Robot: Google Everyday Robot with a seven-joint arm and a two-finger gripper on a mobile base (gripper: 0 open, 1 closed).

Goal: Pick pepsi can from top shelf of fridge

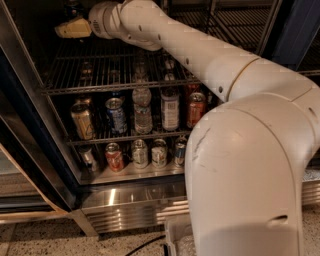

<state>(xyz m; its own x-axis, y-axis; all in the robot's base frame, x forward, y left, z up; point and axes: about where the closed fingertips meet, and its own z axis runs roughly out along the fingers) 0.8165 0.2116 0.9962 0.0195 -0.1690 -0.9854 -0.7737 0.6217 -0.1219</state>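
The fridge (30,150) stands open, with a dark blue door frame and steel base. My white arm reaches in from the right above the top shelf (115,86), a grey wire rack. My gripper (73,28), yellowish at its tip, is at the upper left over the rear of that rack. A dark can-like shape (73,8) stands just above and behind the gripper; it is partly cut off by the top edge, so I cannot confirm it is the pepsi can. Nothing shows held in the gripper.
The middle rack holds a gold can (82,120), a blue can with whitish markings, a water bottle (142,111), another bottle (170,107) and a red can (196,109). Several cans stand on the bottom level (145,154). My arm's bulk fills the right.
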